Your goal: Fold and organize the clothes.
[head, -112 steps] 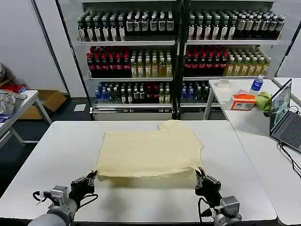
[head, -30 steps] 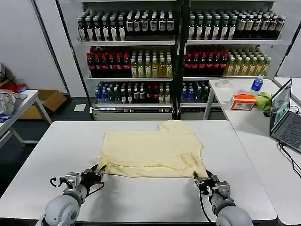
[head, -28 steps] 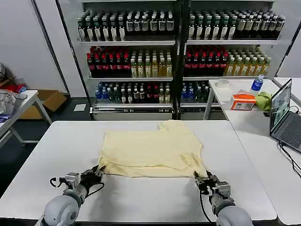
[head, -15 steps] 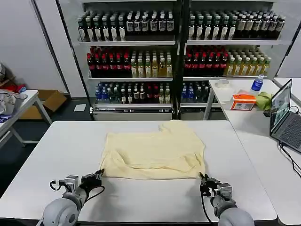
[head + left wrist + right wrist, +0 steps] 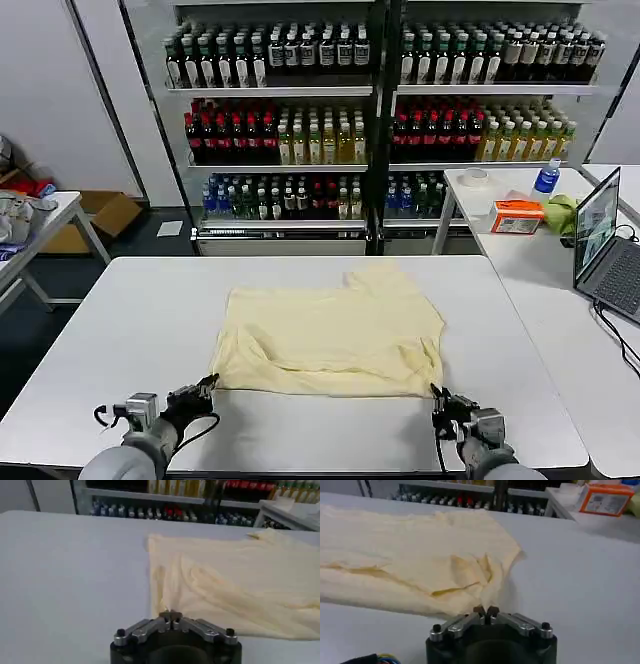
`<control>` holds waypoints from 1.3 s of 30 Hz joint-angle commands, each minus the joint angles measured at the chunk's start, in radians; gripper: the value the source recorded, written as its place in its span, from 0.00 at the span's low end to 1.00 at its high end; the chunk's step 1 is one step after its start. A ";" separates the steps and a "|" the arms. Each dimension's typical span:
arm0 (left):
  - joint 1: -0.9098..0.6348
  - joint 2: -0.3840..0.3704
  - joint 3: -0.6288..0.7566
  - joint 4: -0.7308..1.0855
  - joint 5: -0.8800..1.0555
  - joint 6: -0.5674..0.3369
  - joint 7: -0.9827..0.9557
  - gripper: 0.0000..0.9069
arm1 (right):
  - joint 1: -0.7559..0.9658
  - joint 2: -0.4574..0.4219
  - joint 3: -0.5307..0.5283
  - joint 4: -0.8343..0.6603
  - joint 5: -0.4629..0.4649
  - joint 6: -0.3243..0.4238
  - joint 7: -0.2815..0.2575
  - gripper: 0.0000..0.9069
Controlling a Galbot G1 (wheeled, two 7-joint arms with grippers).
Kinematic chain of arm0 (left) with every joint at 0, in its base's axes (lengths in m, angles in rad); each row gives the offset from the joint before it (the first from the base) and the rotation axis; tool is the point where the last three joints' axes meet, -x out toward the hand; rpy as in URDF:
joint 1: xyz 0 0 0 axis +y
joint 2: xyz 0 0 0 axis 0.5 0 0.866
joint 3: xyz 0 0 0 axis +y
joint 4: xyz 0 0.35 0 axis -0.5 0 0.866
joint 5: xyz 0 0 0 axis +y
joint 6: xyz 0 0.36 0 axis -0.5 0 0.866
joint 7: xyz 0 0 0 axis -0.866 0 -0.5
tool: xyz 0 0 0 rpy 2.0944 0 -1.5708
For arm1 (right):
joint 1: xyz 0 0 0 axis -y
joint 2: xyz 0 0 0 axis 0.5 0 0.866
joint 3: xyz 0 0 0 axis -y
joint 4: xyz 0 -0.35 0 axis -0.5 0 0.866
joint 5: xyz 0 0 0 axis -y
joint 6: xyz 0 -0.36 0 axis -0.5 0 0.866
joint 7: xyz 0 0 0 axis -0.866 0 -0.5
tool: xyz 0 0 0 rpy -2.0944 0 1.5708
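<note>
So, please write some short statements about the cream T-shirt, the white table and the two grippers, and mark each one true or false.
1. The pale cream short-sleeved T-shirt lies on the white table. True.
2. The left gripper holds the shirt in the air. False: its jaws are shut on the shirt's near left corner, and the shirt rests on the table.
3. The right gripper sits low at the shirt's near right corner, jaws shut. True.
4. The shirt hangs over the table's near edge. False: bare table shows between the shirt and that edge.
5. The shirt is rolled into a tight ball. False: it lies spread out, with soft wrinkles.
</note>
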 commanded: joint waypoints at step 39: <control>0.202 0.067 -0.250 -0.232 -0.068 0.024 -0.083 1.00 | 0.077 -0.104 0.060 0.142 0.100 0.099 0.114 1.00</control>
